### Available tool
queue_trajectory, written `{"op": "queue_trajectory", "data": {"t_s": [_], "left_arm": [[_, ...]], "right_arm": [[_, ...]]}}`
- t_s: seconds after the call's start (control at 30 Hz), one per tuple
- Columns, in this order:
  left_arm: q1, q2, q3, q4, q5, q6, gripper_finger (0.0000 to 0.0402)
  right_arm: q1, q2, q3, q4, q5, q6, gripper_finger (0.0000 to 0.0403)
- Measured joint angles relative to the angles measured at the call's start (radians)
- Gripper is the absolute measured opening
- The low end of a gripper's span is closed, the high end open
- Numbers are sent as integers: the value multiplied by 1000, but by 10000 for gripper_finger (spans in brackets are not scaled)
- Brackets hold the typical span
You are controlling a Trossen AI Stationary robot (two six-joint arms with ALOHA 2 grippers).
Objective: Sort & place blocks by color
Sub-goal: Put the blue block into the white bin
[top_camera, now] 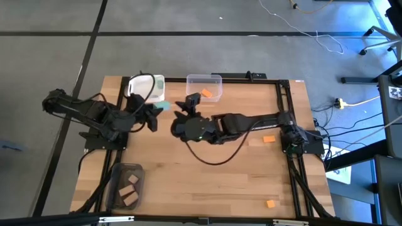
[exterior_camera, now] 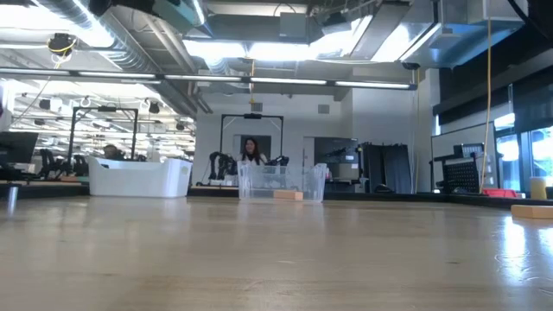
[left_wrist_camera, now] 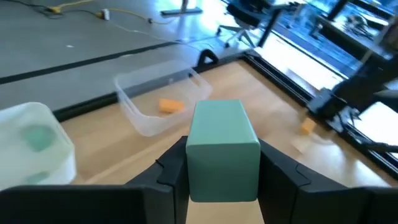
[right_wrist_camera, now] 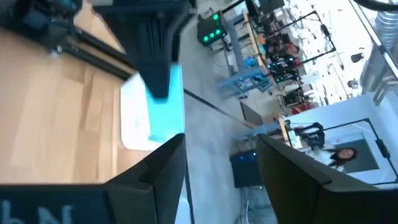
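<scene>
A teal-green block [left_wrist_camera: 222, 149] hangs above the table with my left gripper [top_camera: 158, 108] shut on it, just right of the white bin [top_camera: 146, 86]. Teal blocks [left_wrist_camera: 37, 138] lie in that bin. My right gripper [top_camera: 188, 103] hovers open near the clear bin [top_camera: 205, 86], nothing between its fingers [right_wrist_camera: 163, 168]. An orange block [top_camera: 206, 93] lies on the clear bin's floor. Two more orange blocks [top_camera: 269, 139] [top_camera: 271, 203] lie flat on the table's right half. The right wrist view shows the held teal block [right_wrist_camera: 165, 106] ahead of it. My left gripper pinches the teal block by two opposite side faces [left_wrist_camera: 191, 168], one finger on each. The fingers come from the table's left, nearly level and tipped slightly down. The block sticks out past the fingertips, lifted clear of the table.
A dark grey bin [top_camera: 127, 185] with tan blocks [top_camera: 130, 191] stands at the near left. The two grippers are close together near the far edge, between the white and clear bins. A black frame rail [top_camera: 284, 100] runs along the table's right side.
</scene>
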Motion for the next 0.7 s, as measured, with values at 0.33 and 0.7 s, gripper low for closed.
{"op": "queue_trajectory", "data": {"t_s": [0.33,0.7], "left_arm": [[237,-25,0,-99,35,-15,126],[621,-5,0,-241,172,-16,126]], "right_arm": [[12,-138,0,-117,84,6,197],[22,-341,0,-431,67,284,197]]}}
